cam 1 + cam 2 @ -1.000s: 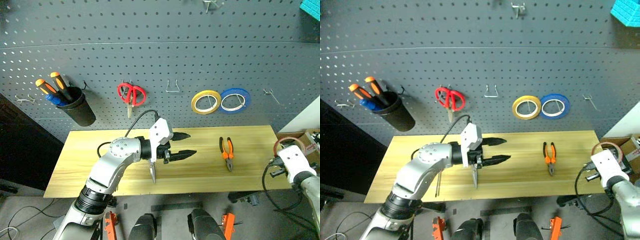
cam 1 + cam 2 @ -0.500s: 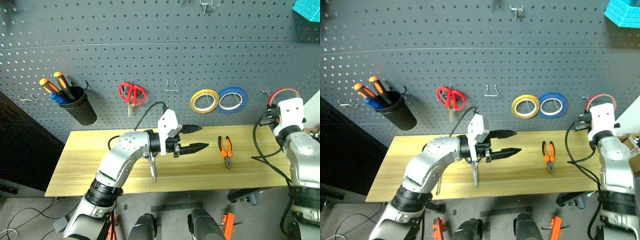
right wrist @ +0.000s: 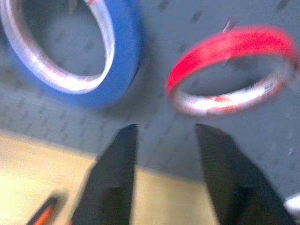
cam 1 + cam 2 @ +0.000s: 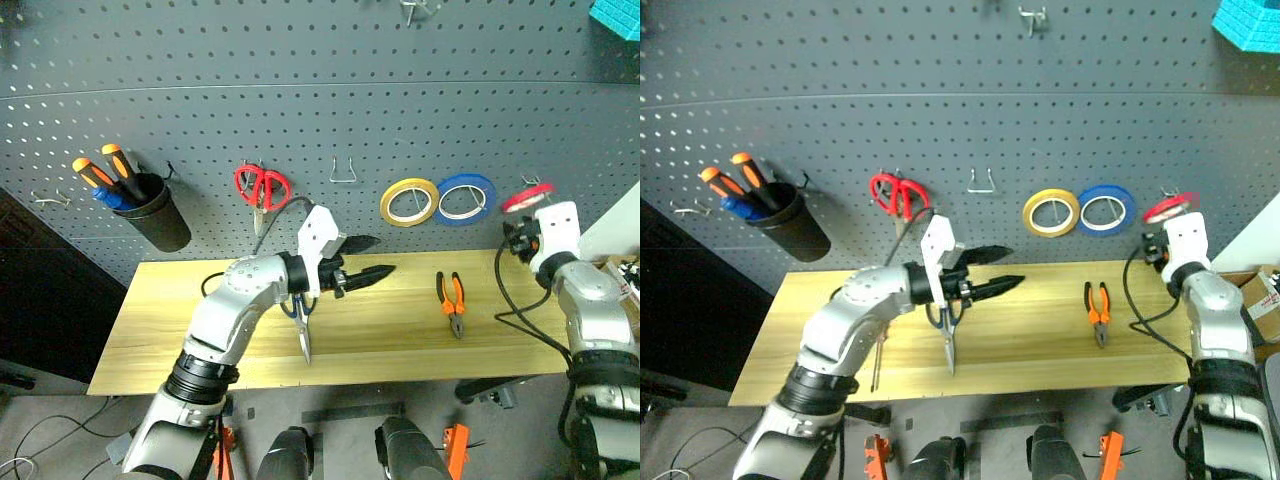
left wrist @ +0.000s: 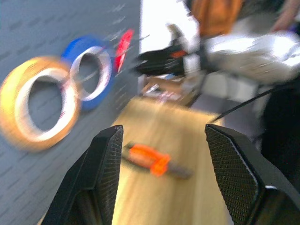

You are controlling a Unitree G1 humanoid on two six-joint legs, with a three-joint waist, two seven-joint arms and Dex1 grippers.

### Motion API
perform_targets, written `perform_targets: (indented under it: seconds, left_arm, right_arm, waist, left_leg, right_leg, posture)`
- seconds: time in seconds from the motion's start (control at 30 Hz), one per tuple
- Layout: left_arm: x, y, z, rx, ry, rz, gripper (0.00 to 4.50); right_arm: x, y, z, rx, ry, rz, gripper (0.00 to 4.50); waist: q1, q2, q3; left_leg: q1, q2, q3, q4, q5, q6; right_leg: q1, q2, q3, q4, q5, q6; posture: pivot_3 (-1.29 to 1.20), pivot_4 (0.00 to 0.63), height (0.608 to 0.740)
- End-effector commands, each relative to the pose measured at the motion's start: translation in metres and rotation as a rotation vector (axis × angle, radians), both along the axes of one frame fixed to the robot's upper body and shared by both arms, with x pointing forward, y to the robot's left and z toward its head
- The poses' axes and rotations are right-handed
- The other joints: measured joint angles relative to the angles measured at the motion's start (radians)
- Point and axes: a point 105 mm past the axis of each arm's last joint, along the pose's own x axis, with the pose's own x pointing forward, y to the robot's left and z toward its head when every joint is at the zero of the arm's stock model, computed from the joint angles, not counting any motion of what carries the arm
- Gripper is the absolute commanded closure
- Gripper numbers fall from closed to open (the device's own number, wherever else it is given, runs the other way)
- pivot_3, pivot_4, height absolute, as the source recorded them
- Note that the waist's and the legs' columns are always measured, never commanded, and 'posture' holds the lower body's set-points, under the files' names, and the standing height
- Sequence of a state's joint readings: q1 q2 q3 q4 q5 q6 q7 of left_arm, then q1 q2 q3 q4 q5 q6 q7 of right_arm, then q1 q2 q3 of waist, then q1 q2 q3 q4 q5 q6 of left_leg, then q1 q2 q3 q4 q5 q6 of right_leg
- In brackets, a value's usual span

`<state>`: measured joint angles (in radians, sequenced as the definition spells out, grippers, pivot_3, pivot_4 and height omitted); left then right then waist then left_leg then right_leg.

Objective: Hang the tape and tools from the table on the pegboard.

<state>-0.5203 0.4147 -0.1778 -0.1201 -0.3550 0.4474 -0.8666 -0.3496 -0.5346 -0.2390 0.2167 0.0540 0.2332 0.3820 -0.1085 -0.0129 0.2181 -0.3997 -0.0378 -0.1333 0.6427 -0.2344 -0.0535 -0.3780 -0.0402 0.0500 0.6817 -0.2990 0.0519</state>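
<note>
We see the right gripper [image 3: 164,173] up at the pegboard [image 4: 300,80], fingers apart and empty, with the red tape [image 3: 232,70] tilted on a hook just beside the blue roll [image 4: 464,198]. Over the table [image 4: 400,340], the left gripper [image 4: 365,258] points level toward the pliers [image 4: 452,303], fingers apart; the dark-handled scissors [image 4: 302,325] lie on the table beneath it, gripped by nothing

Pliers [image 4: 453,303] on yellow wooden table [image 4: 150,320]
</note>
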Motion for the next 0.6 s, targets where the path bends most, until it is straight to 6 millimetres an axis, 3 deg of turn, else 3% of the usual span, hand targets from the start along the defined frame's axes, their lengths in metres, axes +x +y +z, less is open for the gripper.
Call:
perform_targets:
  seconds: [0.03,0.13,0.23,0.43,0.6]
  left_arm:
    - [0.005,0.029,-0.011,0.143,-0.081,0.016,1.54]
    - [0.007,0.045,-0.021,0.236,-0.107,0.007,1.54]
    - [0.009,0.05,-0.023,0.26,-0.115,-0.005,1.54]
    - [0.008,0.046,-0.023,0.257,-0.123,-0.028,1.54]
    - [0.004,0.047,-0.026,0.25,-0.107,-0.025,1.54]
  right_arm:
    - [-0.02,0.015,-0.014,-0.006,0.078,-0.078,0.98]
    - [-0.027,0.025,-0.038,0.038,0.189,-0.15,0.04]
    - [-0.022,0.031,-0.058,0.096,0.333,-0.24,0.01]
    - [0.009,0.046,-0.07,0.175,0.436,-0.237,0.01]
    - [0.022,0.058,-0.081,0.25,0.502,-0.212,0.01]
  waist:
    - [-0.003,0.0,0.0]
    - [-0.007,0.001,0.0]
    - [-0.007,0.001,0.0]
    - [-0.006,0.001,0.0]
    - [-0.006,0.001,0.0]
  left_leg:
    - [0.0,0.001,0.0,0.0,0.0,0.0]
    - [0.001,0.001,0.001,-0.001,0.0,0.0]
    - [0.001,0.001,0.002,-0.001,0.0,0.0]
    - [0.001,0.0,0.011,0.001,0.004,0.006]
    - [0.0,0.0,0.013,-0.001,0.004,0.007]
  right_leg:
    - [0.0,0.0,0.0,0.0,0.0,0.0]
    - [-0.001,0.001,0.003,0.001,0.0,0.0]
    - [-0.003,0.001,0.008,0.001,0.001,0.001]
    - [-0.004,0.0,0.015,-0.001,0.008,0.007]
    - [-0.007,0.001,0.016,0.0,0.009,0.006]
  posture:
    - [-0.16,0.178,0.74]
    - [-0.16,0.178,0.74]
    - [-0.16,0.177,0.74]
    - [-0.14,0.173,0.74]
    - [-0.13,0.17,0.74]
